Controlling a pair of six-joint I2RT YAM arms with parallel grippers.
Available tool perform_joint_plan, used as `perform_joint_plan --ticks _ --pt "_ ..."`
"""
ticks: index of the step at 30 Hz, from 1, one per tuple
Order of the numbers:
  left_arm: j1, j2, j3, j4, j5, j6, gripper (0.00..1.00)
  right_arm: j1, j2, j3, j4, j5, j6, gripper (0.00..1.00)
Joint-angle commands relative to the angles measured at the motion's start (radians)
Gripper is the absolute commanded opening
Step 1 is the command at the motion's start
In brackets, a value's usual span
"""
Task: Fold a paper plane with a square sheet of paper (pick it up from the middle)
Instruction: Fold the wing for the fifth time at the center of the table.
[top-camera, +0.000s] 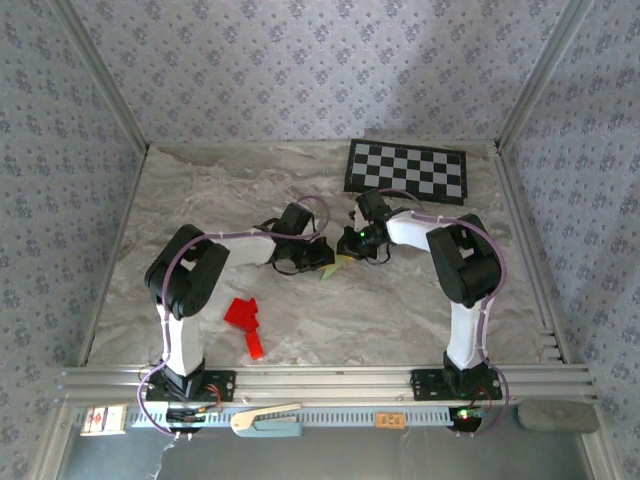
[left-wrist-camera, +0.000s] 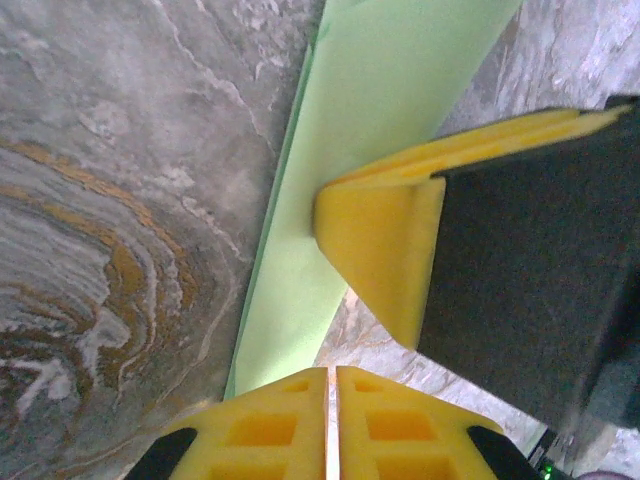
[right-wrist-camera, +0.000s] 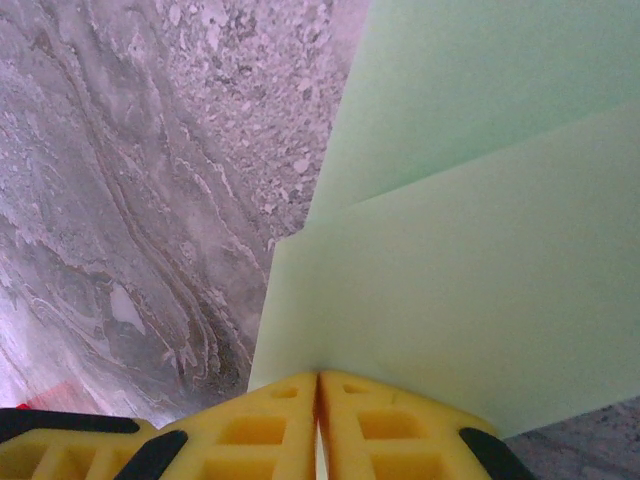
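Paper (right-wrist-camera: 480, 300), pale green and creased, is pinched between the fingers of the right gripper (right-wrist-camera: 318, 378); the left gripper (left-wrist-camera: 327, 372) is slightly open near its edge.

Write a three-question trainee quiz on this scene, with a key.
1. True or false: the red paper shape touches the checkerboard.
2. The checkerboard sits: A, at the near edge; B, at the far right; C, between the arms.
3. What colour is the folded paper where the left gripper and right gripper meet?
Key: 1 false, the red paper shape and checkerboard lie far apart; 2 B; 3 pale green.
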Motion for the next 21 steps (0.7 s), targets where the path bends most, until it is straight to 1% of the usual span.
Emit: perform_joint_plan --ticks 1,9,21 --pt "0.004 -0.013 0.026 -0.075 0.033 0.066 0.11 0.0 0.078 -0.013 -0.112 0.072 -0.03 0.12" --pt "-0.014 -0.016 0.045 -0.18 0.007 0.13 0.11 0.0 0.103 0.011 -0.161 0.094 -0.034 0.12" --pt "-0.041 -0.01 0.088 -0.211 -0.005 0.141 0.11 0.004 0.121 0.016 -0.186 0.101 -0.034 0.12"
